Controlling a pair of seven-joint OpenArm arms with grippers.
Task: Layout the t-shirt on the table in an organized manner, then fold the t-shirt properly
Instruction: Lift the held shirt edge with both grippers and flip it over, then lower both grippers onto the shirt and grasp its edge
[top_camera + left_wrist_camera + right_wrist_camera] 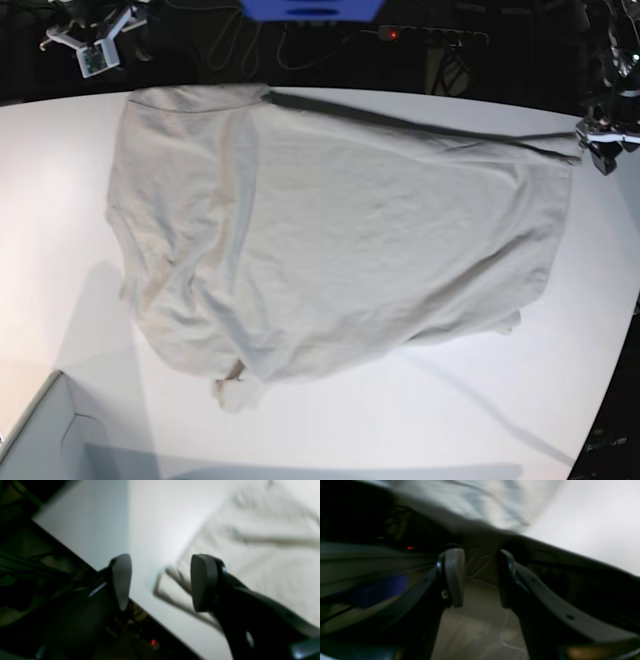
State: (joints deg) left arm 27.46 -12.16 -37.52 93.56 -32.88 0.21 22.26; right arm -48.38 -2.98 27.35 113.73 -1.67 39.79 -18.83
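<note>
One t-shirt (340, 240) lies rumpled across the table (60, 180).

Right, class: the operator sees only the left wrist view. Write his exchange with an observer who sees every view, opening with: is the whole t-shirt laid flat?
Observer: No. The t-shirt is spread across the table but rumpled, and a bunched bit pokes out at its lower edge in the base view.
Operator: Is the right gripper holding any cloth?
Observer: No. The right gripper is open and empty, out beyond the table's edge.
Operator: Anything else near the shirt?
Observer: A white box shows in the base view's bottom left corner, apart from the shirt.
</note>
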